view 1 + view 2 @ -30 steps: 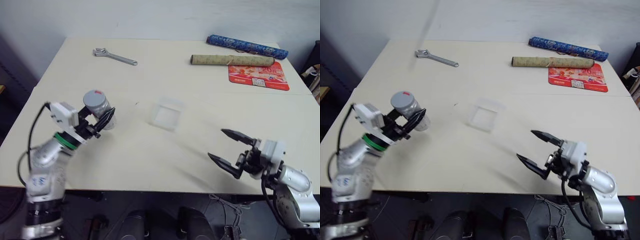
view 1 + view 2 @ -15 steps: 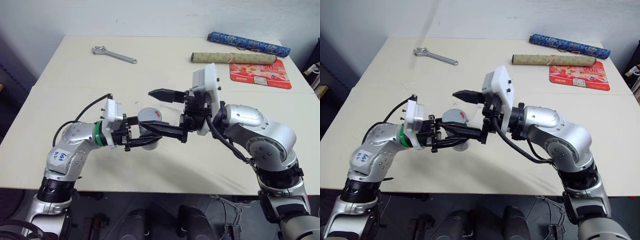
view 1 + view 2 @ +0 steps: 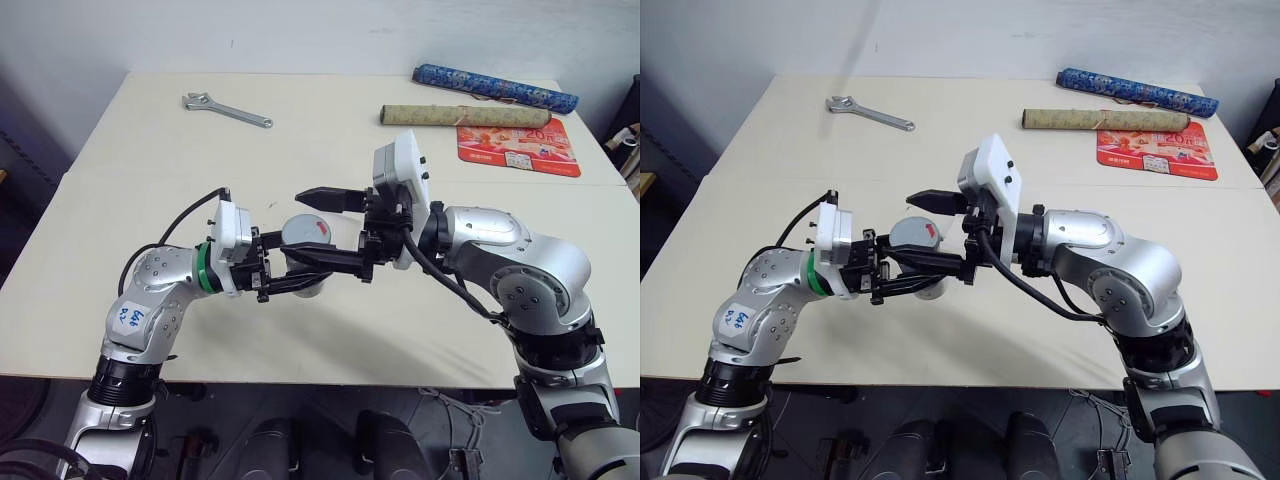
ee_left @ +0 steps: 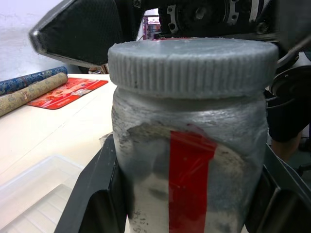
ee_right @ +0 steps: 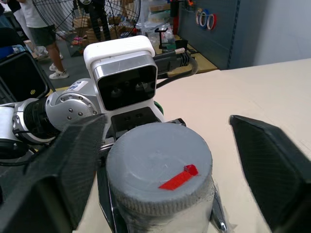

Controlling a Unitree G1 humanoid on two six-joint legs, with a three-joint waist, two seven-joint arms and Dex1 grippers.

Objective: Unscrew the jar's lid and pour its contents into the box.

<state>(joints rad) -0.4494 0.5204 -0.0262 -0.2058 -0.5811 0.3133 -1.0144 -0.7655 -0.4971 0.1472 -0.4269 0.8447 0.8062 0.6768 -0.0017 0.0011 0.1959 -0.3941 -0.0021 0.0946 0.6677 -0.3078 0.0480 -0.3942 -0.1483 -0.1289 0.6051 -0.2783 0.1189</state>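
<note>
Grey lid [image 5: 159, 165] sits screwed on the jar [image 4: 189, 179], red mark on its top edge. Left tool [image 3: 290, 272] is clamped on the jar body, holding it above the table [image 3: 330, 340] in front of the robot, lid end facing up. Red stripe label faces the left wrist camera.

Right tool [image 3: 322, 232] is lined up on the lid with its two fingers spread either side of it, one above and one below in the head view. Fingers not touching the lid yet, gap visible on both sides in the right wrist view. So: left gripping the jar, right open around the lid, unscrewing not started.

Box [image 4: 34, 194] lies on the table below and behind the jar, partly seen in the left wrist view. Contents can't be made out through the jar wall.

Risks from here:
- Right fingers close off-centre on the ribbed lid, slip when twisting, lid stays on.
- Twist turns the whole jar inside the left grip if that hold is weaker than the thread.
- Lid pops free and the jar tips sideways, bits spill on the table before reaching the box.
- The two tools are very close, fingers could knock each other.

Wrench [image 3: 226, 110], two rolled tubes [image 3: 465, 116] and red mat [image 3: 518, 147] sit far back, out of the way.
</note>
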